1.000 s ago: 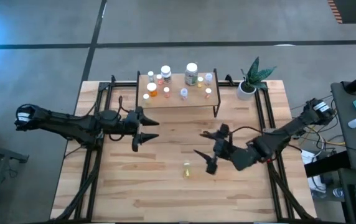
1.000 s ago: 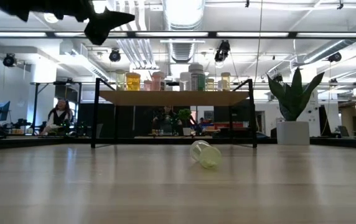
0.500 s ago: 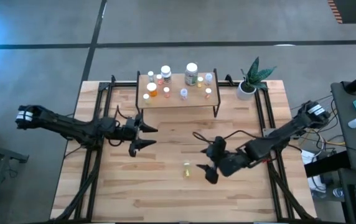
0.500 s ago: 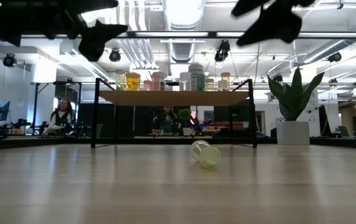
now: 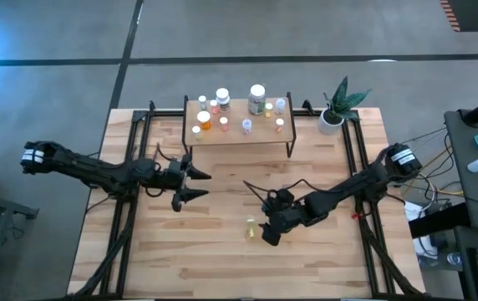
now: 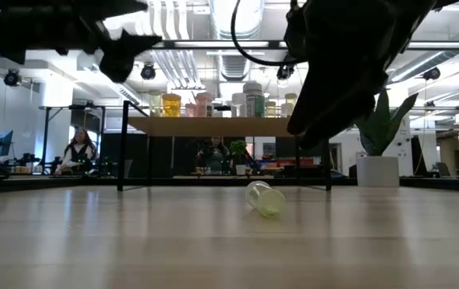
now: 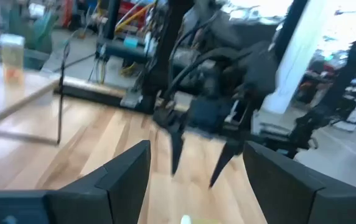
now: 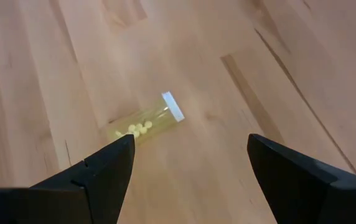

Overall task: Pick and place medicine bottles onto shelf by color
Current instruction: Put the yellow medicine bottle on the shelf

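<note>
Near the worktop's (image 5: 222, 259) middle, a yellow bottle (image 5: 250, 227) lies on its side, white cap on. Just beside it hovers the right end effector (image 5: 269, 232), fingers spread, grasping nothing. Off to the left, the left end effector (image 5: 190, 185) waits in the air, also released and empty. Other bottles stand on the shelf (image 5: 237, 132) at the far edge.

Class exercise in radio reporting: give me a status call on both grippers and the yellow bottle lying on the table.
Right gripper open, above fallen yellow bottle. Left gripper open, empty, waiting mid-table. Bottle on its side, untouched; nothing blocking.
</note>
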Available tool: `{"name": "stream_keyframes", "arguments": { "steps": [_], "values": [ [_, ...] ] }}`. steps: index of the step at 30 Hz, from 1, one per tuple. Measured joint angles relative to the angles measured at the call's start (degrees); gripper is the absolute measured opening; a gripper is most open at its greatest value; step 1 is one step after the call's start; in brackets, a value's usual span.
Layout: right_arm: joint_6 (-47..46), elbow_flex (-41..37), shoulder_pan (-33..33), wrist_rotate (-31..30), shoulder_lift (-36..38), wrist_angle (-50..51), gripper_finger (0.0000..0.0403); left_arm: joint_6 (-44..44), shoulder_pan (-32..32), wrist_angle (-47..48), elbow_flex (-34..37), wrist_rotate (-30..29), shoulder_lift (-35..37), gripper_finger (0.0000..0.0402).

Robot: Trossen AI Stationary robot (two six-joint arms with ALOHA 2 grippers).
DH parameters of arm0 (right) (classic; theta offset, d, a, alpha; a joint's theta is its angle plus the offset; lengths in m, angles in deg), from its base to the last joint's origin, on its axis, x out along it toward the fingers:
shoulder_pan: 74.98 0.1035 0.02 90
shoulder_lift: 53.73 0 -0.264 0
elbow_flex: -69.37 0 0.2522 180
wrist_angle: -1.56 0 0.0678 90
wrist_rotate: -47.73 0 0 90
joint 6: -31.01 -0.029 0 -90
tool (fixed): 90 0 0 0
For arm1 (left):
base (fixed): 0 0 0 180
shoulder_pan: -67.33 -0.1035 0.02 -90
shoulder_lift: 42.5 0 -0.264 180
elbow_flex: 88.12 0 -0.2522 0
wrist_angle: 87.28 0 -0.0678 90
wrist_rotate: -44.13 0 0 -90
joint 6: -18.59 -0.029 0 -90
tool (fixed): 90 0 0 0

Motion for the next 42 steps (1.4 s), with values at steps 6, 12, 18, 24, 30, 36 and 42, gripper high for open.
{"name": "stream_keyframes", "arguments": {
  "steps": [6, 12, 18, 24, 30, 36, 42],
  "values": [
    [2.5, -0.2, -0.1, 1.9, 0.8, -3.5, 0.0302, -1.9, 0.0, 0.0, 0.6, 0.6, 6.9, 0.024],
    [1.5, -0.3, -0.6, 2.7, 0.8, -4.3, 0.0302, -3.2, 0.0, 0.0, 2.9, 0.5, 10.7, 0.024],
    [-5.5, -0.3, -2.3, 3.3, 0.8, -4.3, 0.0301, -7.3, 0.0, -0.6, 3.1, -0.2, 10.2, 0.024],
    [-13.3, -0.3, -4.5, 1.5, 0.8, -4.1, 0.03, -9.0, 0.0, -1.1, 3.1, -0.7, 7.7, 0.024],
    [-18.0, 0.6, -5.3, 1.3, -1.6, -4.4, 0.0287, -9.7, 0.0, -1.6, 3.1, -0.7, 6.3, 0.024],
    [-14.4, 8.2, -5.4, 8.5, -10.7, -1.8, 0.0283, -11.0, 0.0, -1.5, 3.1, -0.7, 7.5, 0.024],
    [-11.7, 18.3, -6.2, 10.6, -15.0, 12.6, 0.0283, -10.5, 0.0, -1.5, 3.1, -0.7, 7.9, 0.024]
  ]
}}
